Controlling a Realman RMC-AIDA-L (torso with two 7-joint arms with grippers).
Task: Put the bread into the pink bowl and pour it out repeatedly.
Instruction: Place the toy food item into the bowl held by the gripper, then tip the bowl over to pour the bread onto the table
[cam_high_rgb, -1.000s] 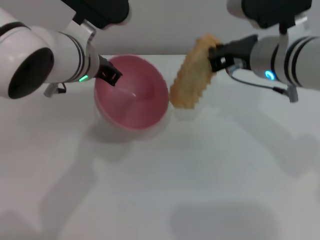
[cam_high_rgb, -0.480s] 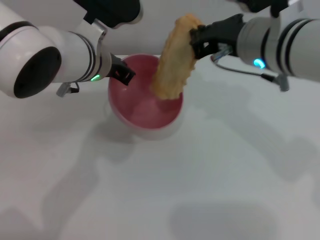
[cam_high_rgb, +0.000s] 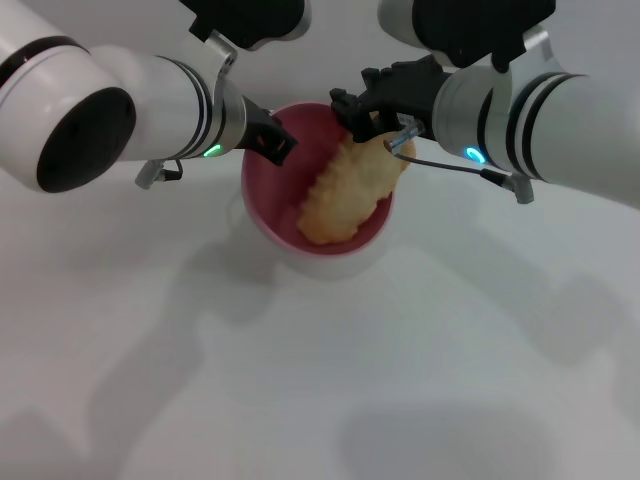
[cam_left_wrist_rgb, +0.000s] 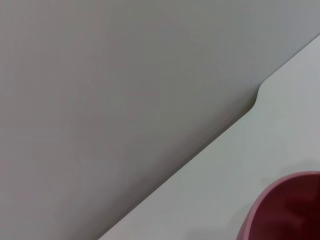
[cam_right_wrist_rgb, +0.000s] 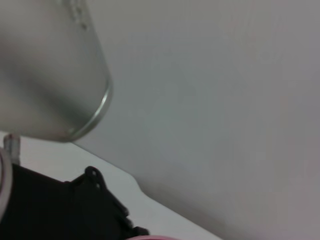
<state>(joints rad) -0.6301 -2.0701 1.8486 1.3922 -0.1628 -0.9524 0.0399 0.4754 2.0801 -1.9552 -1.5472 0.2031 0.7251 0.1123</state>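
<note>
The pink bowl (cam_high_rgb: 275, 205) is tipped with its opening toward me at the back middle of the white table. My left gripper (cam_high_rgb: 272, 143) is shut on the bowl's left rim. The bread (cam_high_rgb: 345, 190), pale-tan bumpy side up, lies slanted inside the bowl, its upper end leaning on the right rim. My right gripper (cam_high_rgb: 365, 115) is at that upper end, opening to let go of it. The left wrist view catches only a part of the pink bowl (cam_left_wrist_rgb: 287, 210).
The white table (cam_high_rgb: 400, 350) spreads bare in front of the bowl, with a grey wall (cam_left_wrist_rgb: 125, 75) behind its back edge. Both arms meet close together above the bowl. In the right wrist view, a black part of the left arm (cam_right_wrist_rgb: 60, 200) shows.
My right gripper carried the bread leftward and down, from beside the bowl into it. The left gripper shifted the bowl a little to the right.
</note>
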